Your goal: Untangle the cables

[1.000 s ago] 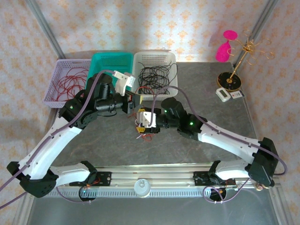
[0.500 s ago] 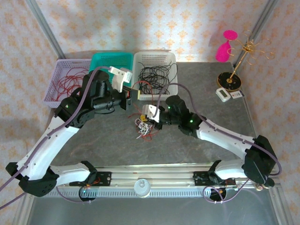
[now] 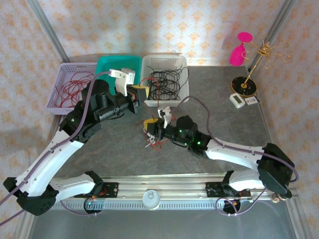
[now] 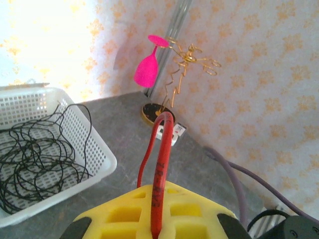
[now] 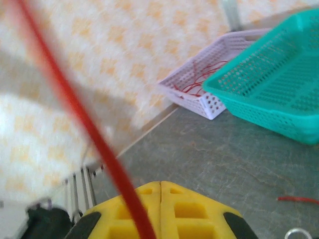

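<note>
Where the left fingers [image 4: 119,215] meet, red cable [image 4: 160,164] sits.

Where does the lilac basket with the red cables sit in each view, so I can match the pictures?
Top external: lilac basket, far left of the back row, next to the teal basket.
Right wrist: lilac basket upper middle, corner toward the camera, teal basket on its right.
Left wrist: looks the other way, at the white basket and pink wine glass.
Shared landmark: the grey table, in all three views.
</note>
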Controlling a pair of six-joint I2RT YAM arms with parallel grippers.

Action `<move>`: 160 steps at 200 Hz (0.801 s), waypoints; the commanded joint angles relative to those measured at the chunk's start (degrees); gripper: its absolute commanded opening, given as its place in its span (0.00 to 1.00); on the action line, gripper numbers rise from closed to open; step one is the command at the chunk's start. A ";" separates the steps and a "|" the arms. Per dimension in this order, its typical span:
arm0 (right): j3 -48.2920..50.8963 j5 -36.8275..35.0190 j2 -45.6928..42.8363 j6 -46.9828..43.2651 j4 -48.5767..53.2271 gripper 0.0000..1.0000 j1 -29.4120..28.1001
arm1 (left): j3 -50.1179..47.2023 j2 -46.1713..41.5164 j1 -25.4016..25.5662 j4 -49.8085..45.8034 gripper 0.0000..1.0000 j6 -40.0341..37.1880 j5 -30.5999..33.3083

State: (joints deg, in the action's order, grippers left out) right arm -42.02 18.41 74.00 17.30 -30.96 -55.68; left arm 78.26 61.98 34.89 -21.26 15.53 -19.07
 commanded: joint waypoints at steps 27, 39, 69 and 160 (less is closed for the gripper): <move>-11.84 -10.81 6.61 19.76 21.05 0.00 -2.17 | -1.59 -0.79 0.17 13.15 0.00 -0.21 3.40; -14.01 -12.50 8.31 19.25 25.31 0.00 -3.27 | -0.74 -0.03 0.17 13.10 0.00 -0.66 3.73; -17.12 -22.75 10.85 15.19 33.34 0.00 -6.98 | 2.04 1.84 0.17 10.97 0.00 -1.54 5.39; -8.49 -21.72 -7.75 -3.34 36.46 0.53 -7.83 | 11.94 4.60 0.17 -3.15 0.00 -6.32 9.98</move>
State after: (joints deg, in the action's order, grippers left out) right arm -50.41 -2.57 75.72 20.97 1.26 -63.46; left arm 86.41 66.39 34.89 -19.51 11.79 -11.51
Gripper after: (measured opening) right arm 0.470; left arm 0.043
